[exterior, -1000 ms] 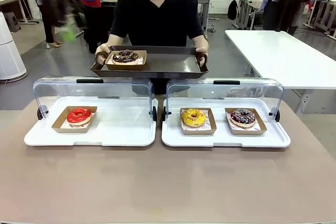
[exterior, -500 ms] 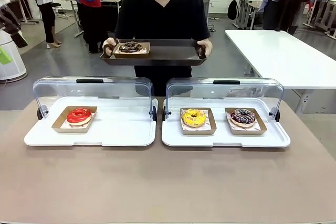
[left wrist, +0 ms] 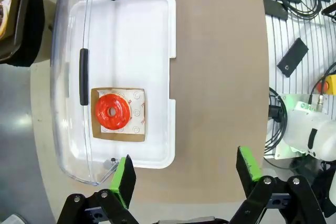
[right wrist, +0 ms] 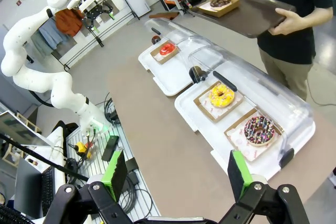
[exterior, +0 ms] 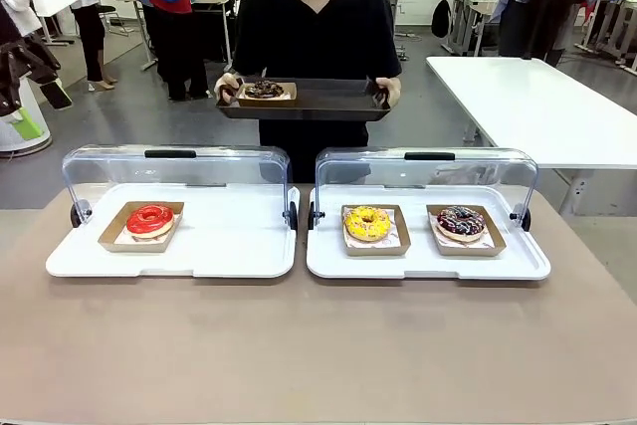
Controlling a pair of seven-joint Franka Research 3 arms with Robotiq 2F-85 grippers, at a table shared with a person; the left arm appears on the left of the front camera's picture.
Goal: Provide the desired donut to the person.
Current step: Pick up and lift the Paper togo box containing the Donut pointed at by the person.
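– Donuts from the front: where do they sit?
– Three are on the table [exterior: 318,345], each in a cardboard tray inside a case with its clear lid tipped back. The red donut [exterior: 149,219] is in the left case [exterior: 239,256]. The yellow donut [exterior: 367,223] and sprinkled chocolate donut [exterior: 460,221] share the right case [exterior: 418,266]. The person [exterior: 314,27] stands at the far side, holding a dark tray [exterior: 328,106] level in both hands (presumably to receive one). A chocolate donut [exterior: 264,90] already lies on it. Which one is wanted, I cannot tell.
– Left wrist view?
– The left end effector [left wrist: 186,174] hangs high above the table, looking down on the red donut's case. Its fingers are spread wide with nothing between them. With the lid back, the reach looks unobstructed.
– Right wrist view?
– The right end effector [right wrist: 176,174] is equally wide open and empty. It is high over the near side of the table, overlooking both cases and the person's tray.
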